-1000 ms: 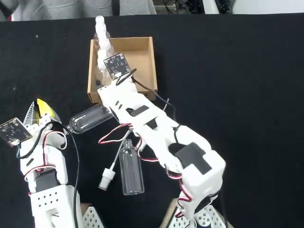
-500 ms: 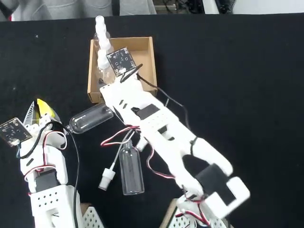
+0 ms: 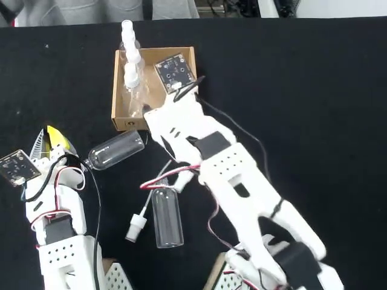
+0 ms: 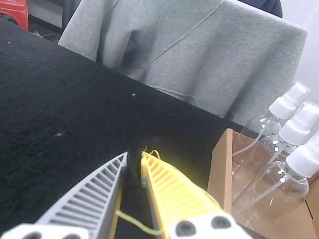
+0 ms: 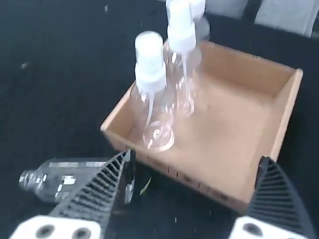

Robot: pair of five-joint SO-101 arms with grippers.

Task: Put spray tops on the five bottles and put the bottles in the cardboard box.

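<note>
Jaws gape wide, empty, on the right gripper [image 5: 195, 158] over the cardboard box [image 5: 285, 104] (capped bottles [image 5: 151, 107] inside); on the left gripper [image 4: 134, 157] they meet, empty.

The cardboard box [image 3: 157, 51] is sitting toward the far side of the tabletop [image 3: 314, 90]. Inside it, the near bottle [image 3: 135, 90] and the middle bottle [image 3: 133, 60] are standing along the left wall, and the far bottle [image 3: 127, 33] is standing in line behind them, inside or just behind the box I cannot tell. Before the box's left corner the lying bottle [image 3: 115, 150] is resting on its side. Nearer still, the second lying bottle [image 3: 167, 214] is lying with a loose spray top [image 3: 138, 225] just to its left. The right gripper [image 5: 194, 159] is hanging over the box's front wall, and the left gripper [image 4: 134, 158] is sitting left of the lying bottle.
</note>
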